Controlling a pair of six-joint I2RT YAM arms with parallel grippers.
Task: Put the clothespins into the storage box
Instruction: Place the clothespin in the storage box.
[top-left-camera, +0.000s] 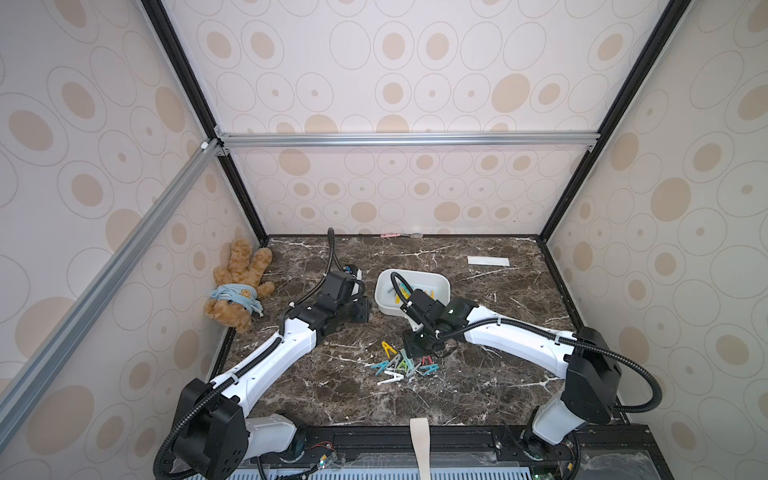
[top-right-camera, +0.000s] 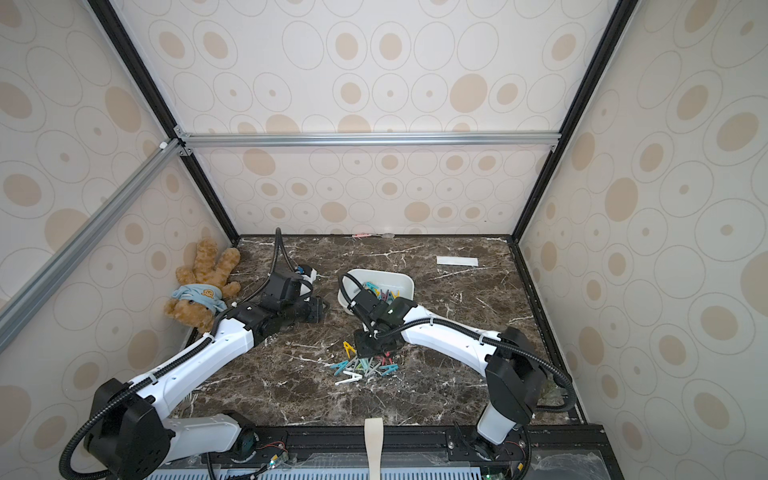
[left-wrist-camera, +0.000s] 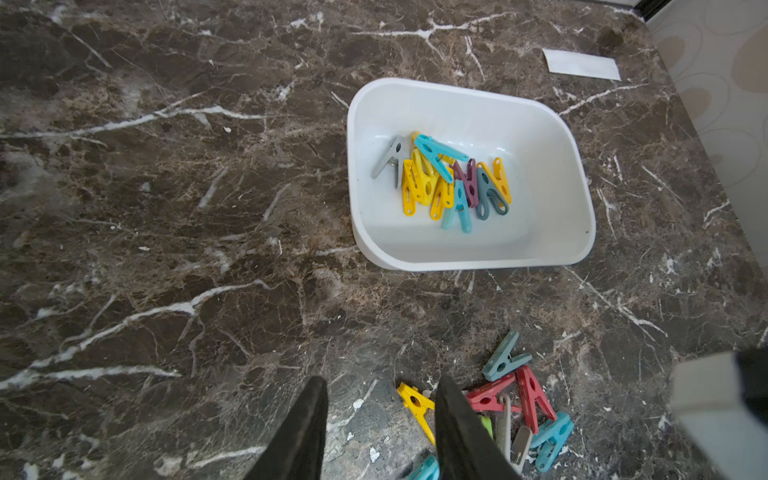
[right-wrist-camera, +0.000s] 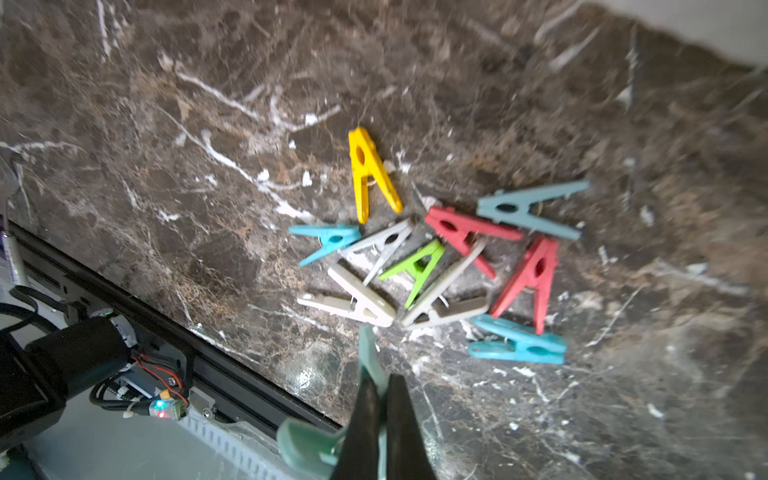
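Note:
The white storage box (left-wrist-camera: 457, 85) stands mid-table and shows in both top views (top-left-camera: 440, 280) (top-right-camera: 399, 277). Several clothespins (left-wrist-camera: 440, 178) in yellow, teal, grey and purple lie inside it. A loose pile of clothespins (right-wrist-camera: 419, 266) in red, teal, green, white and yellow lies on the marble nearer the front (top-left-camera: 405, 365). My right gripper (right-wrist-camera: 382, 378) hangs just above that pile, shut on a pale green clothespin (right-wrist-camera: 368, 353). My left gripper (left-wrist-camera: 382, 382) is open and holds nothing, hovering over the table left of the box.
A teddy bear (top-left-camera: 239, 286) lies in the far left corner. A flat white paper strip (top-left-camera: 488, 261) lies behind the box to the right. A beige strip (top-left-camera: 420, 440) hangs over the front rail. Patterned walls close in three sides.

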